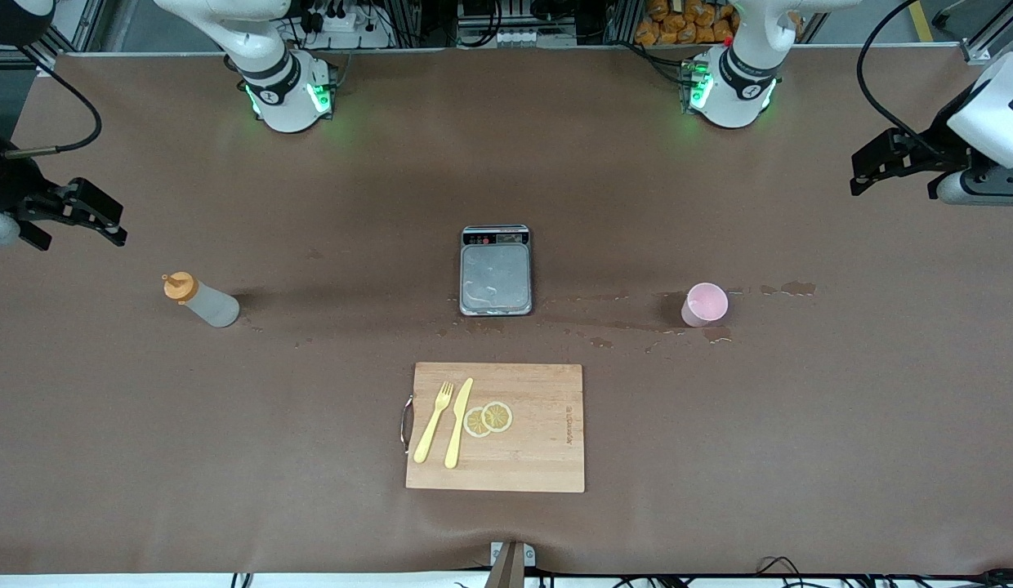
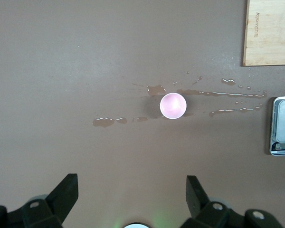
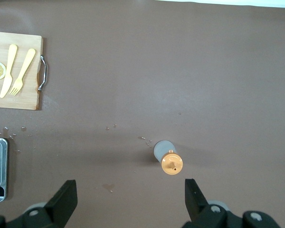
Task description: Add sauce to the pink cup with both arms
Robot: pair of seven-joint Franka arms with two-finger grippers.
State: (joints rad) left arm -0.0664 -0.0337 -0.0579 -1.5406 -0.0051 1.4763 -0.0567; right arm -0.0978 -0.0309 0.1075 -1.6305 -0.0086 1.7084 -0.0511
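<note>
The sauce bottle (image 1: 201, 300), translucent with an orange cap, stands upright on the table toward the right arm's end. It also shows in the right wrist view (image 3: 168, 158). The pink cup (image 1: 704, 305) stands upright toward the left arm's end and shows from above in the left wrist view (image 2: 173, 105). My right gripper (image 1: 75, 219) hangs open and empty in the air above the table near the bottle, its jaws wide apart (image 3: 129, 195). My left gripper (image 1: 862, 173) hangs open and empty above the table near the cup (image 2: 131, 191).
A steel-topped scale (image 1: 496, 269) sits mid-table between bottle and cup. A wooden cutting board (image 1: 547, 457) nearer the front camera carries a yellow fork (image 1: 434, 421), a knife (image 1: 458, 422) and lemon slices (image 1: 488, 418). Wet patches (image 1: 788, 288) lie around the cup.
</note>
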